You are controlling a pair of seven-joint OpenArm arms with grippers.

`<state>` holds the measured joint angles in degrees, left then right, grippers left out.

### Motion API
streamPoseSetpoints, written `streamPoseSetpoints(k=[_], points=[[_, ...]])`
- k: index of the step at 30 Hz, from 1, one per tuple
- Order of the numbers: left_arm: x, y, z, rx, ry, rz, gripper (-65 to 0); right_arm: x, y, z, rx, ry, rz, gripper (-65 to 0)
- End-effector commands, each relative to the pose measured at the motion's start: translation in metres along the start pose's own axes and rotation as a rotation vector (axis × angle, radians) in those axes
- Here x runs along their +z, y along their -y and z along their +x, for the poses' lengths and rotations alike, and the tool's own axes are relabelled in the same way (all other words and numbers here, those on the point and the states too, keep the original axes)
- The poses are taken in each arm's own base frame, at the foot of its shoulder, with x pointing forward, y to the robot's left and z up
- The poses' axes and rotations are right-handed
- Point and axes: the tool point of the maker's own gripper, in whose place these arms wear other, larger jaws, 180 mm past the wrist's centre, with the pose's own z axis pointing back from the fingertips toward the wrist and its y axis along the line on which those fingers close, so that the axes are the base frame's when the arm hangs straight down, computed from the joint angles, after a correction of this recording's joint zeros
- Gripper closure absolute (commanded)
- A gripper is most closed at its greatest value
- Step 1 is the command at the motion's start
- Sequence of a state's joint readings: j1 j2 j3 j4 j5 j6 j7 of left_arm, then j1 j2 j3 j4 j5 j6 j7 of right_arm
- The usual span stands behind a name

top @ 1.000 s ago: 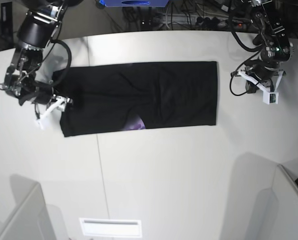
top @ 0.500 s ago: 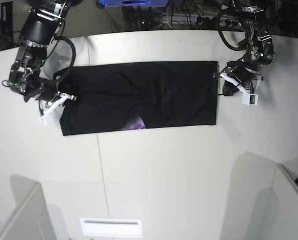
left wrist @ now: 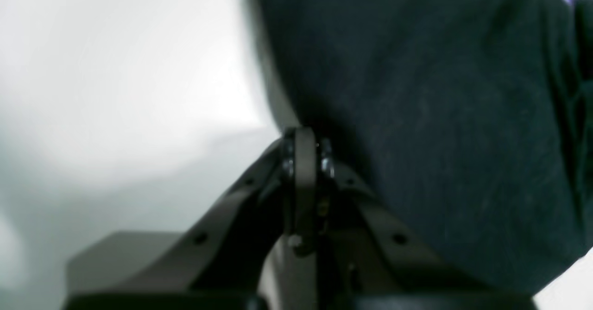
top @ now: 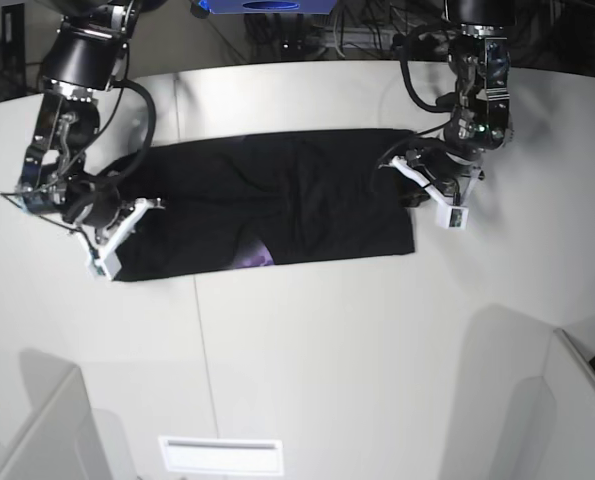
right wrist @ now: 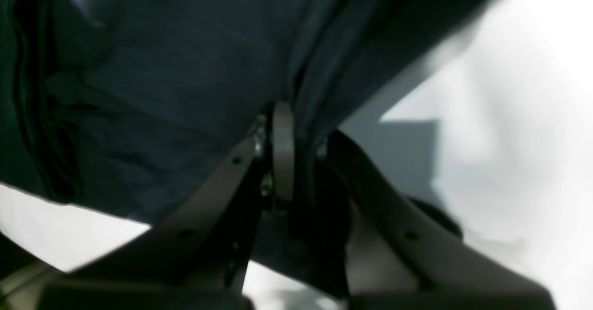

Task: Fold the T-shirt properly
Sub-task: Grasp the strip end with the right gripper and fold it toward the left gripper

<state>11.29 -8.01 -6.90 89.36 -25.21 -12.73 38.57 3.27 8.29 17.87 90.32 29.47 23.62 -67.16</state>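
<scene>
The black T-shirt [top: 277, 195] lies as a long strip across the white table [top: 307, 340], with a bit of purple print [top: 252, 258] at its front edge. My left gripper [top: 409, 178] is at the shirt's right end. In the left wrist view this gripper [left wrist: 303, 138] is shut, with the raised cloth edge [left wrist: 417, 115] at its tips. My right gripper [top: 137, 208] is at the shirt's left end. In the right wrist view it [right wrist: 289, 115] is shut on a fold of black cloth [right wrist: 185, 78] lifted off the table.
Cables and a blue box [top: 267, 5] lie beyond the table's far edge. Grey partitions stand at the front left [top: 47, 430] and front right [top: 537, 420]. A white slotted plate [top: 220, 455] sits near the front edge.
My left gripper moved from the table right of the shirt onto its right end. My right gripper shifted down and right. Both shirt ends have lifted and shifted left.
</scene>
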Motion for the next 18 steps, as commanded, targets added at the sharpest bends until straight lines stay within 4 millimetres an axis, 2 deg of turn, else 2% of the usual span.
streamPoseSetpoints(k=[1,4,9,18], points=[[-0.002,0.003,-0.004,-0.004,-0.031,0.008,0.0,0.010,-0.001,0.020,0.046,0.057,-0.012,0.0],[-0.006,0.011,0.008,-0.001,-0.007,-0.011,0.0,0.019,-0.017,0.029,0.118,0.085,-0.010,0.0],[-0.007,0.015,0.010,0.003,-0.002,-0.016,0.0,0.025,-0.046,0.034,0.178,0.114,0.010,0.0],[-0.005,0.007,0.008,0.003,-0.007,0.000,0.0,0.013,-0.114,0.036,0.175,0.128,0.138,0.0]])
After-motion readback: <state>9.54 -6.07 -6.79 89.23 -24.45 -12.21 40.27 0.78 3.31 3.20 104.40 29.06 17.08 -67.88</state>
